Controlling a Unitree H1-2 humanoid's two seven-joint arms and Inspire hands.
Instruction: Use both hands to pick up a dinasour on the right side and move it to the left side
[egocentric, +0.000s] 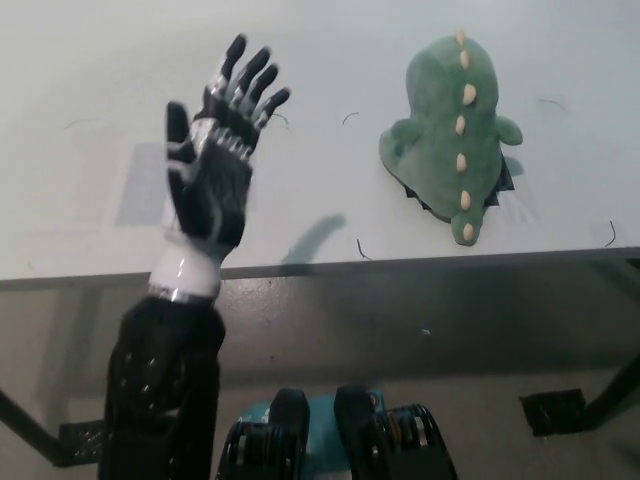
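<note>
A green plush dinosaur (450, 140) with a row of cream spikes down its back lies on the right part of the white table (330, 60), tail toward the front edge. My left hand (215, 160) is raised over the table's left half, palm showing, fingers spread and holding nothing, well to the left of the dinosaur. My right hand is out of the picture.
A faint grey rectangle (135, 195) is marked on the table's left part, partly behind my left hand. Small dark corner marks (360, 248) dot the tabletop. The table's front edge (400, 262) runs across the middle, with floor and a table foot (555, 412) below.
</note>
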